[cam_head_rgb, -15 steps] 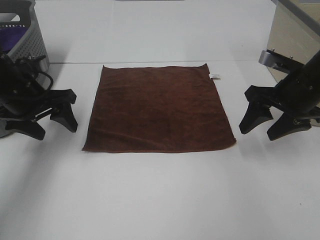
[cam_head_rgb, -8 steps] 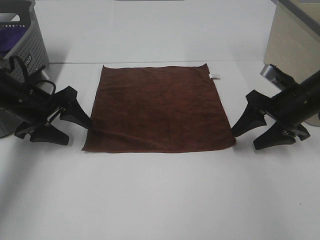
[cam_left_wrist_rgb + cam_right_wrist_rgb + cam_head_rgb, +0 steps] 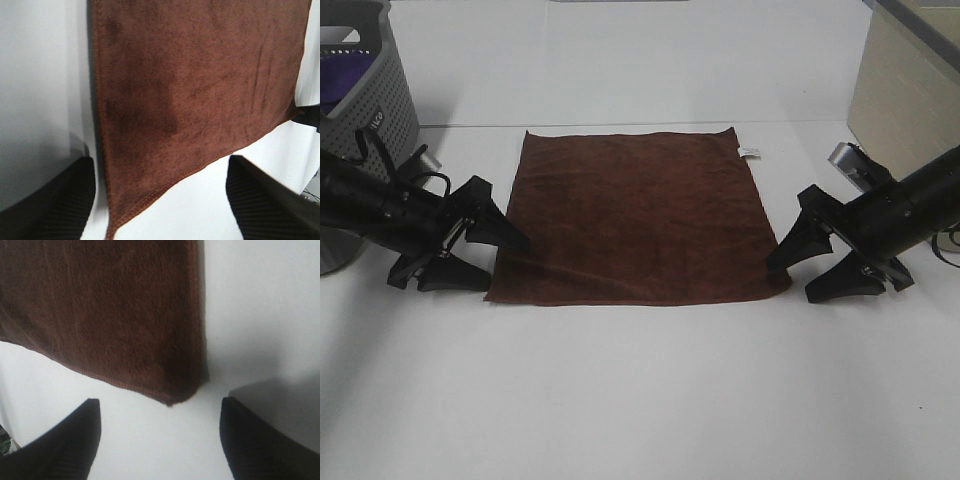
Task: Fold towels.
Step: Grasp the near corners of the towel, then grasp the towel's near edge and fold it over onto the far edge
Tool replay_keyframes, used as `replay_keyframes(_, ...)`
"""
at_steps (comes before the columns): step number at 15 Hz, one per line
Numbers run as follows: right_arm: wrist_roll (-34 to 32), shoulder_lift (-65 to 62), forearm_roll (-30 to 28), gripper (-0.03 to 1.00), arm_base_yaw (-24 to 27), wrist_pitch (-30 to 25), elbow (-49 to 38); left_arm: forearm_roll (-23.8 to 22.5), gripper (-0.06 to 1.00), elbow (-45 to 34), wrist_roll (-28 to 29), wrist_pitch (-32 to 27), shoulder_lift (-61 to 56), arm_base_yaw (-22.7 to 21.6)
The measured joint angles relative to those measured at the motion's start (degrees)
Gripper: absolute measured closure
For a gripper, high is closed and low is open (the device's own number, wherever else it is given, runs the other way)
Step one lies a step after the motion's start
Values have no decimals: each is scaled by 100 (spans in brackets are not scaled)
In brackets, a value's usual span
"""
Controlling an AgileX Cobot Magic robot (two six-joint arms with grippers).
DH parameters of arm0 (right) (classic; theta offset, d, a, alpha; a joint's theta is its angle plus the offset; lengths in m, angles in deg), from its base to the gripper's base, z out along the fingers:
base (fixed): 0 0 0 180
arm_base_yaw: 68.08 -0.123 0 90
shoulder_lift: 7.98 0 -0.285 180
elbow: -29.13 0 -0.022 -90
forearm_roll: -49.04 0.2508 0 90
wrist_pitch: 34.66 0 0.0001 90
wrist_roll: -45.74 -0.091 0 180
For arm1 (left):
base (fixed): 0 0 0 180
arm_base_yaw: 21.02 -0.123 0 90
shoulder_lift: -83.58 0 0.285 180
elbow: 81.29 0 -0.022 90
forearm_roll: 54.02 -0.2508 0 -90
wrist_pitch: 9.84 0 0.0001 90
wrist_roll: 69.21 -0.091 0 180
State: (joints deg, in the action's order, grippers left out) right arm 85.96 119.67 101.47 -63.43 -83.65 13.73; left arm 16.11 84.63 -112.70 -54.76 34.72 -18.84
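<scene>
The dark reddish-brown towel (image 3: 638, 215) lies flat and spread out on the white table, with a small white tag (image 3: 749, 152) at its far right edge. My left gripper (image 3: 490, 258) is open at the towel's near left corner, its fingers straddling that corner (image 3: 111, 227). My right gripper (image 3: 804, 268) is open at the near right corner, which lies between its fingers in the right wrist view (image 3: 172, 399). Neither gripper holds the cloth.
A grey perforated basket (image 3: 370, 110) with a purple cloth (image 3: 342, 78) inside stands at the far left. A beige box (image 3: 905, 95) stands at the far right. The white table (image 3: 640, 390) extends in front of the towel.
Both grippers have moved inward and down toward the towel's near corners, from beside the towel to right at its edges. The towel has not moved.
</scene>
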Motion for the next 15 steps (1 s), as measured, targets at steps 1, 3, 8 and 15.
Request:
replay_keyframes(1, 6, 115, 40, 31, -92, -23, 172, 86, 26, 29, -23, 11, 52, 126)
replay_keyframes(3, -23, 298, 69, 31, -441, -34, 493, 258, 27, 69, -46, 52, 126, 361)
replay_keyframes(8, -407, 493, -69, 68, -779, 166, 705, 166, 78, 57, -46, 395, 235, 441)
replay_keyframes(15, -894, 401, -630, 95, -779, -97, 636, -275, 93, 46, 223, 166, 212, 441)
